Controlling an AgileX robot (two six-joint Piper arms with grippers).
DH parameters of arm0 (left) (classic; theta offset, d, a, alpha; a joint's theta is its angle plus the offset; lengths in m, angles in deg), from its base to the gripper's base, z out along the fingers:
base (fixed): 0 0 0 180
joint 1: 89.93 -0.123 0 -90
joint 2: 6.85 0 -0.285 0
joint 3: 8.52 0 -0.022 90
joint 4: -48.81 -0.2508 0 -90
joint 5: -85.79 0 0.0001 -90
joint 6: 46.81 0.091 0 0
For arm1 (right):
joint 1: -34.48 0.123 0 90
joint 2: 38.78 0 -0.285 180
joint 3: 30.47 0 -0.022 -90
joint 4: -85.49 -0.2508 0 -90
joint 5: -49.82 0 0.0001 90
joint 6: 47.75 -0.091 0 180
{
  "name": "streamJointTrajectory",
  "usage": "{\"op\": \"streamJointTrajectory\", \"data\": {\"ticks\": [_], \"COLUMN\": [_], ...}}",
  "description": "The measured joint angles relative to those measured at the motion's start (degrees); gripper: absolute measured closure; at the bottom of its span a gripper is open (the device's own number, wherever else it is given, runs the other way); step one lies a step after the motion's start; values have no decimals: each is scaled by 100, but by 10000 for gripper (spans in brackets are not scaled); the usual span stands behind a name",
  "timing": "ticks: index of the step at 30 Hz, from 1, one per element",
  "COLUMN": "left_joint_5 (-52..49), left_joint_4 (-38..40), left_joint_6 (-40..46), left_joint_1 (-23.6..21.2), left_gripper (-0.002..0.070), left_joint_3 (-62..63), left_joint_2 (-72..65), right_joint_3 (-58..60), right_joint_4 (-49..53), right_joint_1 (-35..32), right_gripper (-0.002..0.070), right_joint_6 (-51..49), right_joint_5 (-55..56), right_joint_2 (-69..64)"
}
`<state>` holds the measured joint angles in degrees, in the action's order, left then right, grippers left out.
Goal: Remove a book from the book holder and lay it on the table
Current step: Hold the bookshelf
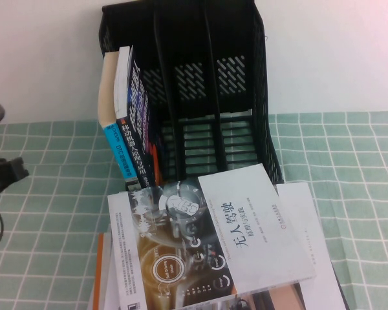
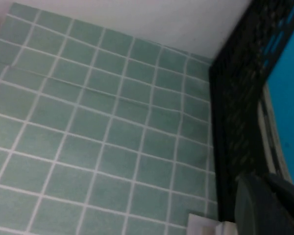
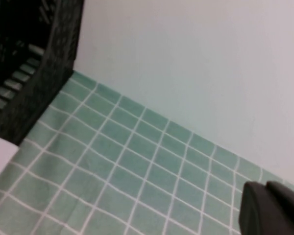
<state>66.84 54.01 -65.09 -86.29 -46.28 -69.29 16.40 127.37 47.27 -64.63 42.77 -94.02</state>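
Note:
The book [image 1: 133, 123], dark navy with white title, stands upright in the left slot of the black book holder [image 1: 236, 84], next to a blue-spined book [image 1: 111, 129]. My left gripper [image 1: 16, 171] is at the table's [image 1: 52, 213] left edge, well left of the holder, empty, fingers together. In the left wrist view the left gripper [image 2: 267, 183] is beside the holder's side wall [image 2: 235, 122]. My right gripper [image 3: 264, 191] is out of the high view. It hangs shut and empty over the green cloth [image 3: 137, 161], right of the holder [image 3: 34, 83].
A white-and-grey cover book [image 1: 213, 245] lies flat in front of the holder on other white and orange-edged books [image 1: 310, 219]. The holder's middle and right slots hold nothing. A white wall stands behind. Green cloth shows left and right of the pile.

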Motion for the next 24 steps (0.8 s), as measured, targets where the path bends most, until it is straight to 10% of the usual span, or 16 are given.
{"op": "streamJointTrajectory", "data": {"ticks": [12,24], "left_joint_5": [220,269], "left_joint_4": [1307,1356], "left_joint_6": [1554,1734], "left_joint_1": [1210,1322], "left_gripper": [678,678], "left_joint_3": [549,1027], "left_joint_2": [-839,-1261], "right_joint_3": [0,-98], "right_joint_4": [-167,926], "right_joint_1": [2356,3377], "right_gripper": [678,678], "right_joint_6": [-63,1007], "right_joint_5": [139,-354], "right_joint_2": [-9,-9]}}
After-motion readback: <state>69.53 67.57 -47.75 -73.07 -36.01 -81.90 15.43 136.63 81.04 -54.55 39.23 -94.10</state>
